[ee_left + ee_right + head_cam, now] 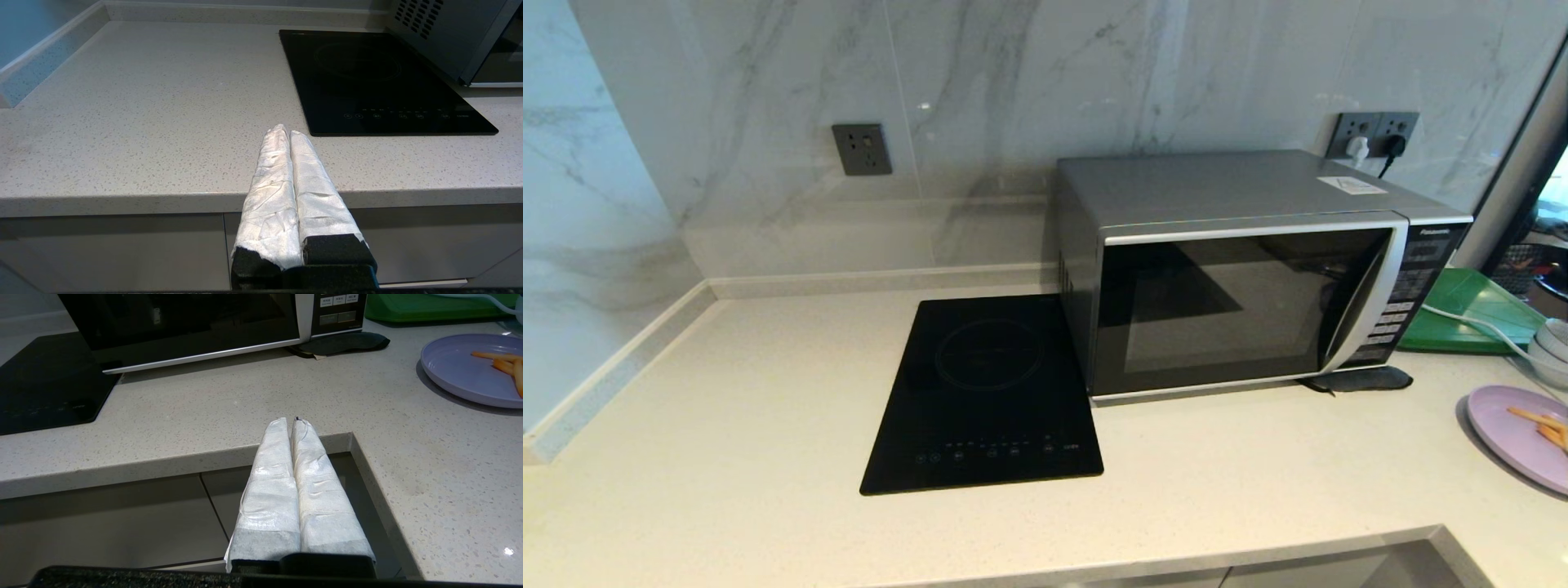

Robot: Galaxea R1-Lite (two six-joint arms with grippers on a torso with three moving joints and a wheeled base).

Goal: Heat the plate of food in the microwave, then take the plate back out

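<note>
The silver microwave [1241, 269] stands at the back right of the counter with its dark glass door closed; its lower front and button panel [337, 308] show in the right wrist view. The pale lilac plate [1515, 433] with orange-yellow sticks [1543, 425] lies at the counter's right edge, also seen as the plate [466, 371] in the right wrist view. My left gripper [289, 131] is shut and empty, held at the counter's front edge left of the hob. My right gripper [291, 422] is shut and empty, at the front edge by the counter's inner corner. Neither arm shows in the head view.
A flat black induction hob [988, 392] lies left of the microwave. A green tray [1470, 314], a white cable [1474, 327] and stacked pale bowls [1553, 343] sit right of it. A dark pad [1360, 380] lies under the microwave's front right corner. The counter juts forward at the front right [1445, 539].
</note>
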